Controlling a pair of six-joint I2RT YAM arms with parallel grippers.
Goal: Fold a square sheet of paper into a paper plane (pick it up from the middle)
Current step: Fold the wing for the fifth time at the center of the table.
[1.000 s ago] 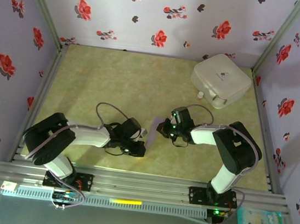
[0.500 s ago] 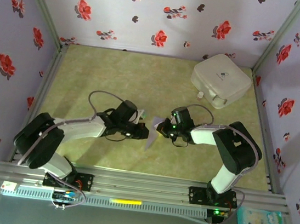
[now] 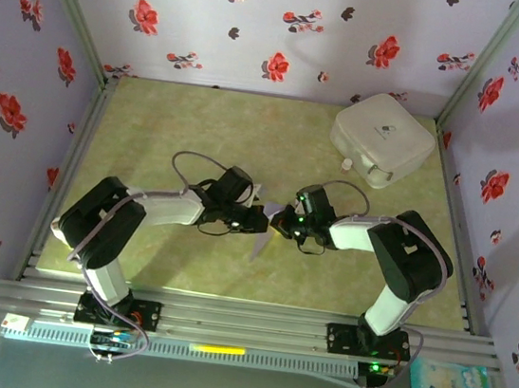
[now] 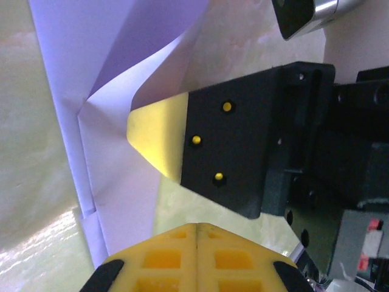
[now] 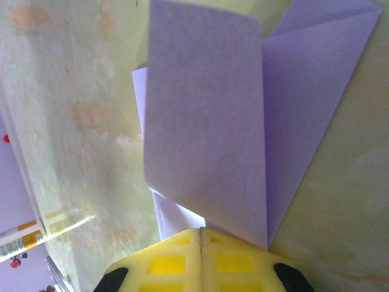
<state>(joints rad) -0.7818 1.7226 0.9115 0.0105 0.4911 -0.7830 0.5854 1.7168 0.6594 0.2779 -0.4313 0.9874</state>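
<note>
The square sheet of paper, pale lavender, is folded into a narrow pointed paper plane point(image 3: 260, 240) at the middle of the table. In the right wrist view the paper plane point(image 5: 206, 115) rises in creased flaps from my right gripper point(image 5: 200, 230), which is shut on its lower end. In the top view my right gripper point(image 3: 280, 224) meets my left gripper point(image 3: 256, 220) over the paper. The left wrist view has my left gripper point(image 4: 197, 225) shut with nothing between its fingers, just beside the paper plane point(image 4: 109, 91). My right gripper's yellow-tipped fingers point(image 4: 158, 137) lie against the paper there.
A white rounded box point(image 3: 382, 138) stands at the back right, with a small white object point(image 3: 346, 165) in front of it. Flowered walls close in the green table point(image 3: 181, 136) on three sides. Both arms' cables loop near the grippers.
My left arm has swung up and to the right until its gripper meets the right one at the paper, and its jaws have closed the last bit. The right arm has stayed still.
</note>
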